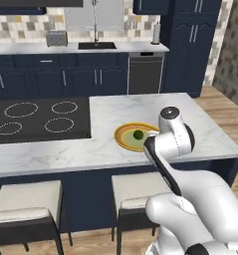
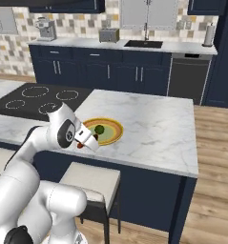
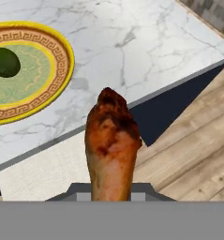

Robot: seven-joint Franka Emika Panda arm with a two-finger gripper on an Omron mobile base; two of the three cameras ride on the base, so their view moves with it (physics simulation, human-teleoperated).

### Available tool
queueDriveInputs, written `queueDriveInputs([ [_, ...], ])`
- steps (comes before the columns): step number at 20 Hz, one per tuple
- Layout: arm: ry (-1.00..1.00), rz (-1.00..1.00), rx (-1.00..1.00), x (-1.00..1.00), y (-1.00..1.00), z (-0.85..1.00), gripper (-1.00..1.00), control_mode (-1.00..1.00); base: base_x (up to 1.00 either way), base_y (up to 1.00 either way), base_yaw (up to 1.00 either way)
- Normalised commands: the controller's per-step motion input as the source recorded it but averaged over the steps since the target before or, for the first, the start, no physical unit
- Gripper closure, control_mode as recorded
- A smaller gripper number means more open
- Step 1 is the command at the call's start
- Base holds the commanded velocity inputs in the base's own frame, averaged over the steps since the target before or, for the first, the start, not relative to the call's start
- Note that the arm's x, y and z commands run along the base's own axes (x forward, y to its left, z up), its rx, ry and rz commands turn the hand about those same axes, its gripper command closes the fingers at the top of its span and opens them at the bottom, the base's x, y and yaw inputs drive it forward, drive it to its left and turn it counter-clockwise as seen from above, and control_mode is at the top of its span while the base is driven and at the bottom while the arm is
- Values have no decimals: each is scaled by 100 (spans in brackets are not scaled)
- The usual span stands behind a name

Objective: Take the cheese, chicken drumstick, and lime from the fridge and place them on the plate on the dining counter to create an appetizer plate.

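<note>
My gripper (image 2: 89, 141) is shut on the chicken drumstick (image 3: 111, 145), a reddish-brown piece that stands up from the bottom middle of the hand view. It hangs over the near edge of the dining counter (image 3: 132, 37), just beside the plate (image 3: 64, 56). The dark green lime (image 3: 4, 62) lies on the plate's greenish centre. Both base views show the plate (image 1: 118, 137) (image 2: 120, 131) with the lime (image 1: 138, 134) (image 2: 99, 129) on the white marble top (image 1: 190, 119) (image 2: 153, 119). In the left base view my own arm covers the hand. The cheese and the fridge are out of view.
A black cooktop (image 1: 41, 119) (image 2: 39, 100) lies left of the plate. Padded stools (image 1: 26, 196) (image 2: 94, 178) stand under the counter's near edge, one (image 3: 38, 173) below the drumstick. A back counter with a sink (image 1: 96, 46) runs along the far wall.
</note>
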Motion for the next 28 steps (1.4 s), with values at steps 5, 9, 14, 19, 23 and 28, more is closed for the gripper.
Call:
queueDriveInputs([
  [5,0,0,0,0,0,0,100,100,61,0,23],
  [9,0,0,0,17,0,-1,100,-100,19,0,3],
  [14,0,7,1,59,0,-4,100,-100,0,0,0],
  [19,7,10,5,74,9,0,100,-100,0,0,0],
  [23,17,8,4,64,33,0,100,-100,0,0,0],
  [28,5,2,0,43,48,0,100,-100,0,0,0],
])
